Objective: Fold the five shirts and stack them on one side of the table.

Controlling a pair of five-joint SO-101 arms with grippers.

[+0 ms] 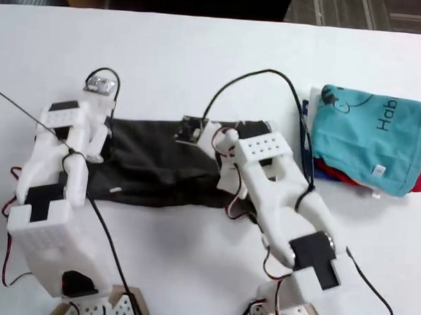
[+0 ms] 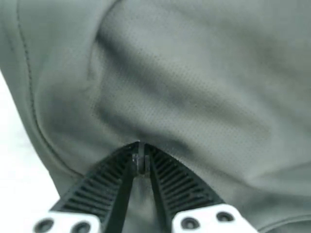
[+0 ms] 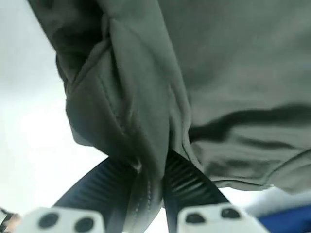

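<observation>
The left arm point(image 1: 58, 159) stood on its base at 7 o'clock in the high view and pointed toward 12 o'clock, bent in the middle. The right arm point(image 1: 285, 195) stood on its base at 5 o'clock and leaned toward 11 o'clock. Both wrists tipped down. The left end effector point(image 2: 140, 158) had its two fingers pressed together, pinching the dark shirt point(image 2: 194, 87). The right end effector point(image 3: 151, 167) squeezed a fold of that shirt between its fingers.
</observation>
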